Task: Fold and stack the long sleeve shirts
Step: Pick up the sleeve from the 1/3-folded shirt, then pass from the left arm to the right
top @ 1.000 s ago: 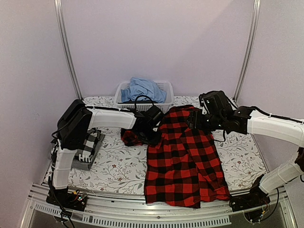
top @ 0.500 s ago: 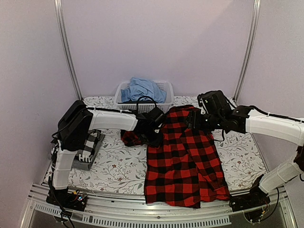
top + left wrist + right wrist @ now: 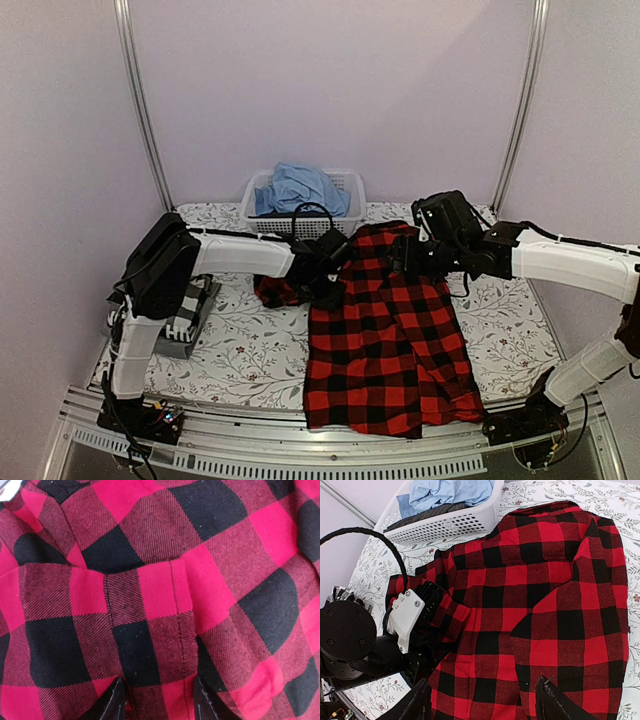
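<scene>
The red-and-black check long sleeve shirt (image 3: 390,340) lies spread down the middle of the table, one sleeve bunched at its left (image 3: 275,290). My left gripper (image 3: 322,285) is down on the shirt's left edge. In the left wrist view its fingertips (image 3: 115,702) stand apart over a seamed fold of the flannel (image 3: 165,580), so the left gripper (image 3: 160,702) is open. My right gripper (image 3: 405,258) hovers open above the shirt's upper part (image 3: 540,580), the right gripper (image 3: 485,702) holding nothing. A folded black-and-white check shirt (image 3: 185,305) lies at the far left on a dark one.
A white basket (image 3: 352,178) holding blue cloth (image 3: 298,187) stands at the back, just beyond the shirt's collar. The left arm's wrist (image 3: 405,615) crosses close to the right gripper's side. The shirt's hem reaches the table's front edge (image 3: 300,440).
The left gripper's jaws have spread apart on the flannel. The right arm has drifted slightly left. The shirt lies much as before.
</scene>
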Tool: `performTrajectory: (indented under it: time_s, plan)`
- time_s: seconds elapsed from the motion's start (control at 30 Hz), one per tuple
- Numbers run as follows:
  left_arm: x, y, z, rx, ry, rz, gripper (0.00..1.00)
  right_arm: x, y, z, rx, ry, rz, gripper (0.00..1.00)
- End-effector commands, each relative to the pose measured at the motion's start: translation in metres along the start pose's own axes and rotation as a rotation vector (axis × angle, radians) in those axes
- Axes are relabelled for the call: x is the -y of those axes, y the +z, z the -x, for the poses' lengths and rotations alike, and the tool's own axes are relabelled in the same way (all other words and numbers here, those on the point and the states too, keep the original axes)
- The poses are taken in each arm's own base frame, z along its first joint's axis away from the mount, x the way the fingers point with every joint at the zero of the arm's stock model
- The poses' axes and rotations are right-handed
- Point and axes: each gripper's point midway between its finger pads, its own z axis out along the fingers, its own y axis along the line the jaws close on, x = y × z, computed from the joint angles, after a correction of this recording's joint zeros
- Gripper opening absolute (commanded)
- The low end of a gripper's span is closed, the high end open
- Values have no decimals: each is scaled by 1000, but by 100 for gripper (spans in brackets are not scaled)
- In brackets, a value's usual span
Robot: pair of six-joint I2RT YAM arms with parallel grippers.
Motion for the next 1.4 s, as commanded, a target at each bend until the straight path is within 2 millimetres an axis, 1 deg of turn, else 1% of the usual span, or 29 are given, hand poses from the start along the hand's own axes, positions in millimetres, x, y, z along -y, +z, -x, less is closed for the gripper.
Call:
performTrajectory:
  time_s: [0.0,0.07,0.1,0.27,0.37,0.47,0.57,0.63,0.73,0.87,0.97,1.0,1.07,1.13,1.27,1.37]
  plan:
    - [-8,13,-18,-47,52,87,44,-10,0,6,8,-4,28,70]
    - [-10,9,-15,-33,52,103,40,-11,0,6,7,-5,30,70]
    - [-11,6,-12,-24,50,106,36,-11,0,7,8,-4,29,70]
    - [-17,-16,7,40,35,118,26,-12,0,7,7,-5,35,70]
    - [-21,-24,17,68,13,91,16,-14,2,6,3,-3,43,70]
    - [-24,-29,20,80,-7,55,6,-15,5,3,-7,1,54,70]
    - [-26,-38,26,112,-27,30,1,-18,9,1,-14,11,69,70]
    - [-28,-49,32,144,-45,10,0,-22,13,1,-17,22,90,70]
    - [-29,-71,43,211,-69,-35,0,-37,17,1,-29,46,160,70]
    - [-25,-89,46,261,-66,-97,0,-58,26,3,-29,84,264,74]
    - [-22,-95,42,275,-58,-130,0,-71,33,11,-3,87,316,78]
    - [-20,-97,41,280,-55,-147,0,-75,38,11,-9,83,333,79]
    - [-16,-103,39,293,-49,-178,0,-88,44,16,-10,75,372,80]
    - [-13,-107,38,308,-46,-200,0,-94,54,18,-15,80,389,80]
    - [-7,-115,37,330,-43,-239,0,-101,66,18,-23,99,406,81]
    - [-3,-120,37,348,-38,-257,0,-99,80,8,-63,118,397,81]
